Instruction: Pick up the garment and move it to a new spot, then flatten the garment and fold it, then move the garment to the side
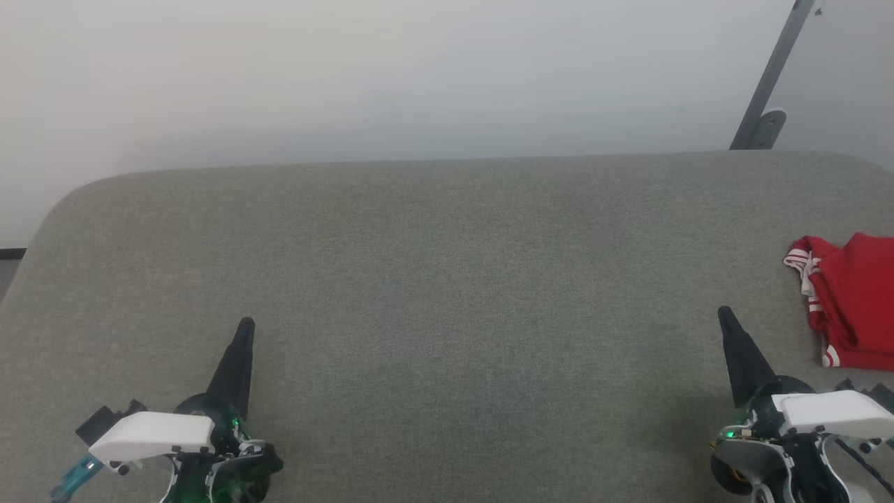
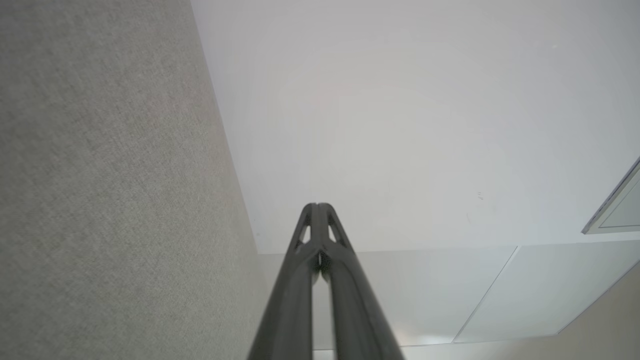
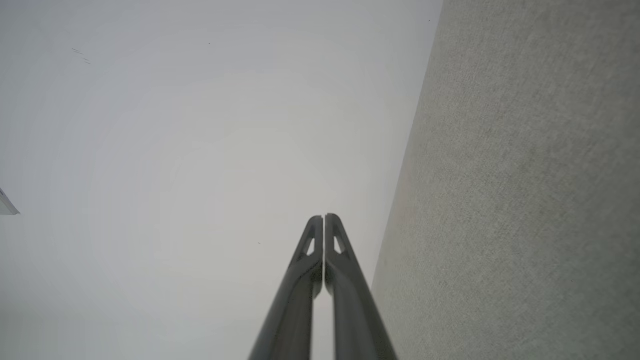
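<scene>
The garment, a red jersey with red-and-white striped trim, lies folded in a small stack at the right edge of the grey surface, partly cut off by the head view's border. My right gripper rests at the lower right, a little left of and nearer than the garment, its fingers pressed together and holding nothing. My left gripper sits at the lower left, far from the garment, also shut and empty. Each wrist view shows its own gripper closed, tips touching, pointing past the grey surface toward a pale wall.
The grey fabric surface has a rounded far-left corner and ends at a pale wall behind. A grey metal strut with a foot stands behind the far right edge. A window frame shows in the left wrist view.
</scene>
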